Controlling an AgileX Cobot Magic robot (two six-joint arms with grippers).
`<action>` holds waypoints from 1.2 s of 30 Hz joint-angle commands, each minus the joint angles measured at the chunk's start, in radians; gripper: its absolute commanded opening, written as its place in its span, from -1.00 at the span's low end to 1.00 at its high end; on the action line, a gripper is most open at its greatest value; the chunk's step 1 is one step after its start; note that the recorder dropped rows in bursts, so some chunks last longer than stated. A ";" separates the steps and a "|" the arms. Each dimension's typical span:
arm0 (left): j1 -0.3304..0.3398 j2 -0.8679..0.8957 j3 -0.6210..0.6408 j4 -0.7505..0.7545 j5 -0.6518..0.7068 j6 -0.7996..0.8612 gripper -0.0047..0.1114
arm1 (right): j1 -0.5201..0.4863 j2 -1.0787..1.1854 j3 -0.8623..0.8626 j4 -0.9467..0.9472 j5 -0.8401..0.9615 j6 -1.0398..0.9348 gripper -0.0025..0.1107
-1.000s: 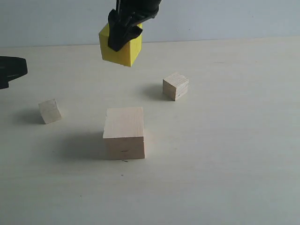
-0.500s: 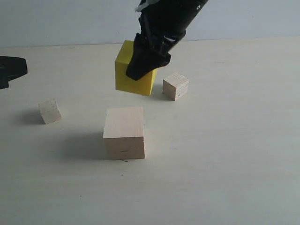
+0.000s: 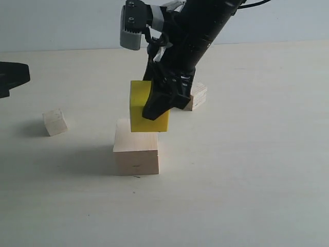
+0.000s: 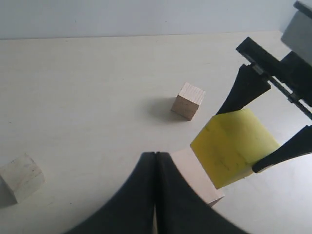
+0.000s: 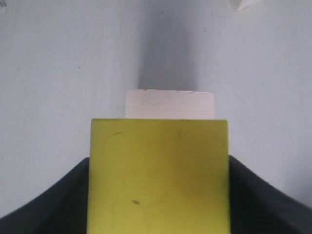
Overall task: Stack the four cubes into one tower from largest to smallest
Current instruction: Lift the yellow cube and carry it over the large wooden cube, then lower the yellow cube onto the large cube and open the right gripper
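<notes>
My right gripper (image 3: 154, 105) is shut on the bright yellow cube (image 3: 140, 110) and holds it just above the far part of the big pale wood cube (image 3: 136, 149). In the right wrist view the yellow cube (image 5: 158, 175) fills the space between the fingers, with the big cube (image 5: 169, 104) showing beyond it. The grained small cube (image 3: 199, 95) sits behind the arm, partly hidden. The smallest whitish cube (image 3: 54, 122) lies at the left. My left gripper (image 4: 155, 154) is shut and empty; it shows at the exterior view's left edge (image 3: 13, 77).
Everything rests on a pale tabletop (image 3: 247, 170) with a light wall behind. The left wrist view also shows the grained cube (image 4: 187, 100), the whitish cube (image 4: 22, 177) and the yellow cube (image 4: 234, 146).
The right arm has carried the yellow cube down and forward, from high at the back to just over the big pale cube. The left gripper has stayed still.
</notes>
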 commanded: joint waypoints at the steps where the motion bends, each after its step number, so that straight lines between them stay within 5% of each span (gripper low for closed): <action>1: 0.001 -0.008 0.005 0.006 0.000 0.000 -0.92 | 0.001 0.016 0.003 0.044 -0.033 -0.046 -0.96; 10: 0.001 -0.008 0.005 0.006 -0.002 0.000 -0.92 | 0.034 0.058 -0.027 0.033 -0.054 -0.079 -0.96; 17: 0.001 -0.008 0.005 0.006 0.002 0.000 -0.92 | 0.058 0.115 -0.118 -0.109 -0.004 0.101 -0.96; 36: 0.001 -0.008 0.005 0.008 -0.007 0.000 -0.92 | 0.071 0.150 -0.118 -0.060 0.010 0.092 -0.96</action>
